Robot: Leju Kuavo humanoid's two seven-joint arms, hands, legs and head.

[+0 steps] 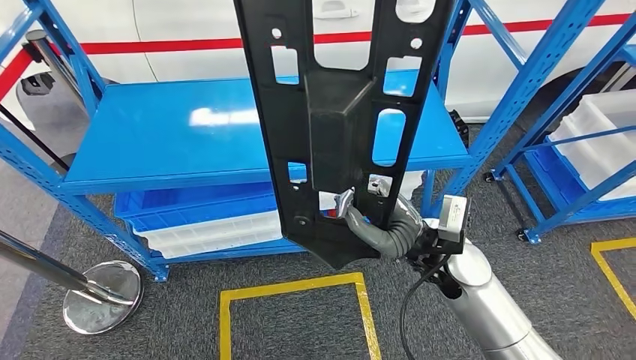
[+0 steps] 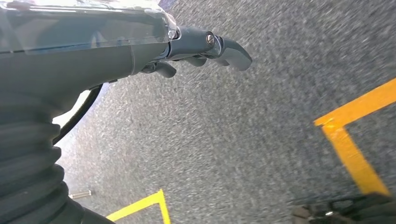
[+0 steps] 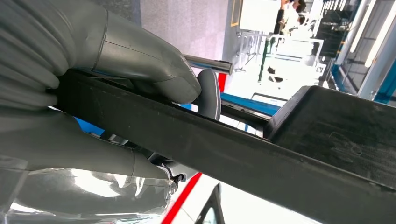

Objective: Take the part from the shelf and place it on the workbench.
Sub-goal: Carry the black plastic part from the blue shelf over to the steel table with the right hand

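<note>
One long black perforated plastic panel point(image 1: 337, 120) — gripped at its near end by right hand point(image 1: 367, 217) | axis upright | left hand point(image 2: 205, 49) empty, fingers loosely curled — hanging

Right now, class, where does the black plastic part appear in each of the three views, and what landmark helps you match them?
Head view: the black part stands upright at centre, held near its lower end by the right hand.
Left wrist view: not in it; the left hand hangs over grey carpet.
Right wrist view: the part runs edge-on across the frame.
Shared landmark: yellow floor tape.
</note>
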